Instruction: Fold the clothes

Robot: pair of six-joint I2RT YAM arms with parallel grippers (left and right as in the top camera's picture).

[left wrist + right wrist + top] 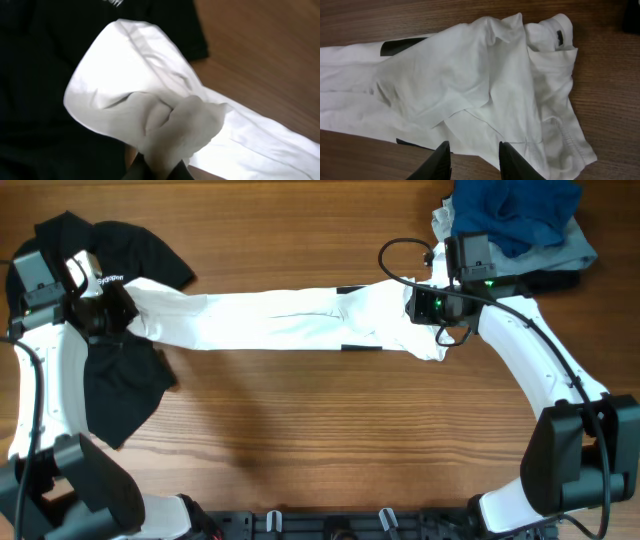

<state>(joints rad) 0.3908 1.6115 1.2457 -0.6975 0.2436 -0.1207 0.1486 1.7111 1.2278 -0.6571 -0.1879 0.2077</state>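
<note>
Across the middle of the wooden table [300, 430] the white T-shirt [290, 318] lies drawn out into a long narrow band running left to right, folded lengthwise. Small pieces of its black print [360, 346] show at the near and far edges toward the right end.

At the left end the left gripper [105, 312] is clenched on the T-shirt. In the left wrist view white fabric bunches tightly over its fingers and hides them almost wholly, and the cloth fans out from that pinch toward the far side. This end is held up above a crumpled black shirt [125, 395] with small white lettering. The black shirt spreads under the left arm, from the far left corner down toward the near side, so it lies directly beneath the grip.

At the right end the right gripper [412, 305] sits over the wrinkled shoulder part of the T-shirt. From the right wrist camera its two dark fingers [442, 160] stand part-way apart with white cloth between them. I cannot tell whether they pinch that cloth or only hover above it. A ribbed edge with a small black tag [559, 36] curls up at the far right of the heap.

Just beyond the right gripper, at the far right corner, a blue garment [515, 210] is piled on a pale grey one [570, 250]. The pile lies close to the T-shirt's right end, with the right wrist camera housing in front of it.
</note>
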